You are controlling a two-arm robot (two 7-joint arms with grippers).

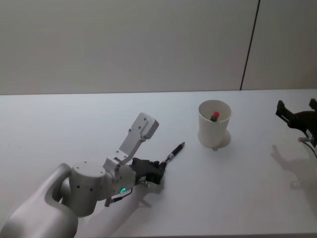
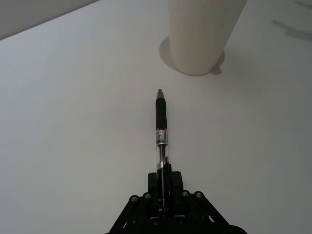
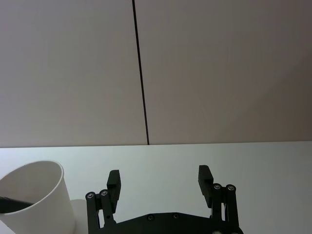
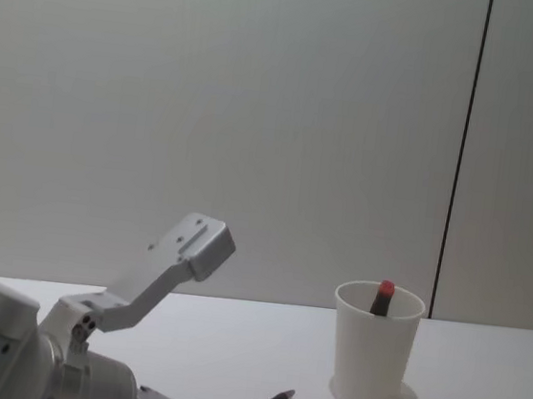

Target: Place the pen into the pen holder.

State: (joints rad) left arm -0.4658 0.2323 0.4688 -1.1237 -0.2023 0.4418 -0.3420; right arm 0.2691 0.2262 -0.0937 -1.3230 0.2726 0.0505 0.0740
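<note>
Ok, on the table [image 1: 74, 124] the cup [image 1: 214, 130] sits dead ahead of the left gripper [image 1: 159, 167], near it but apart. Left gripper is clamped on the pen [image 1: 174, 151] by its tail, tip aimed at the cup and low by the table. Right gripper [image 1: 296, 115] is parked beyond the cup, jaws wide, empty. My call: lift above the rim, tilt tip down, release over the mouth, clear of the red-capped pen [image 1: 215, 116] inside. Cup looks light, don't nudge it.

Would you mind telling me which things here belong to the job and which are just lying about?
Job: pen, held in the left pincer; white paper cup.
Lying about: red-tipped marker standing inside the cup; right pincer, open and idle at the right.
</note>
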